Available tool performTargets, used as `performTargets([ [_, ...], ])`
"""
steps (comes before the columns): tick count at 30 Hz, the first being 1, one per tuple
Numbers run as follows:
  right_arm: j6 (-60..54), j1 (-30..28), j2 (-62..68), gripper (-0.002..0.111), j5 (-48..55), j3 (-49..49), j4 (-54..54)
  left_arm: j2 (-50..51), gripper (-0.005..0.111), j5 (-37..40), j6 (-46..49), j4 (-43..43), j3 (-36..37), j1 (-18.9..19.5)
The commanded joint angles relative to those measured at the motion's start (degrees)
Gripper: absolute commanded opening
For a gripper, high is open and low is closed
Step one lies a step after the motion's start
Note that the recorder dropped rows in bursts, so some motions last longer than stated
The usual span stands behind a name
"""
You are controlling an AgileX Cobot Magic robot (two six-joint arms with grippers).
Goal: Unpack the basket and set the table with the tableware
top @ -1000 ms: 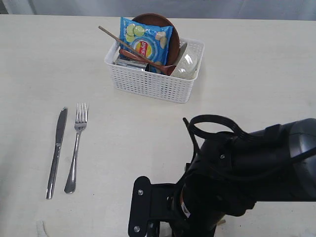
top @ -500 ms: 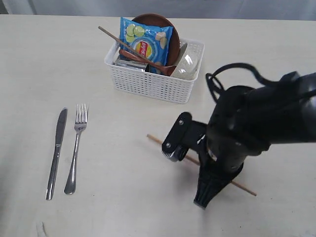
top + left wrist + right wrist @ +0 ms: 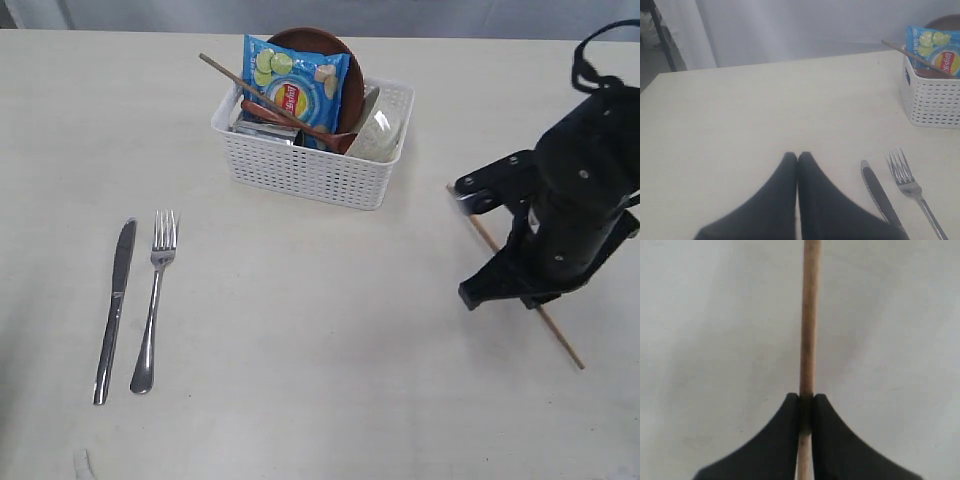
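A chopstick is clamped in the right gripper over the table; the left gripper is seen closed, empty.

The right arm hides the chopstick midway; the left wrist view crops the basket.

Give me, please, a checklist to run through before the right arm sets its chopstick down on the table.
1. The right gripper is shut on the chopstick: ok.
2. The table is bare under the chopstick, right of the basket in the exterior view: ok.
3. The chopstick's tip touches the table: cannot tell.
4. The left gripper is shut and empty, over by the knife: ok.
5. The knife and the fork lie side by side, far from the drop spot: ok.
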Motion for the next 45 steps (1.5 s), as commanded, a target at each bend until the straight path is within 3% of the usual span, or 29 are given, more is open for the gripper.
performTargets([
  [1,1.74,-6.79,-0.43,0.0,-1.28,-1.02,0.69,-0.11,0.0,-0.03,-0.13,0.19,0.13,-0.29],
  [7,2.83,-11.75,-0.19,0.0,-6.77,-1.02,5.23,-0.11,0.0,-0.03,-0.13,0.19,0.13,-0.29],
  [14,2.97,-12.46,0.06,0.0,-13.72,-1.12,6.83,-0.11,0.0,-0.03,-0.13,0.19,0.13,-0.29],
  [24,3.09,-12.46,7.18,0.0,-9.43,-6.53,8.5,-0.11,0.0,-0.03,-0.13,0.19,0.13,-0.29],
  [32,2.17,-12.46,8.54,0.039,-10.21,-7.68,9.9,-0.11,0.0,-0.03,-0.13,0.19,0.13,-0.29],
  [45,-1.03,-11.31,-0.92,0.04,-3.29,-18.3,14.2,-0.11,0.0,-0.03,-0.13,0.19,0.13,-0.29],
])
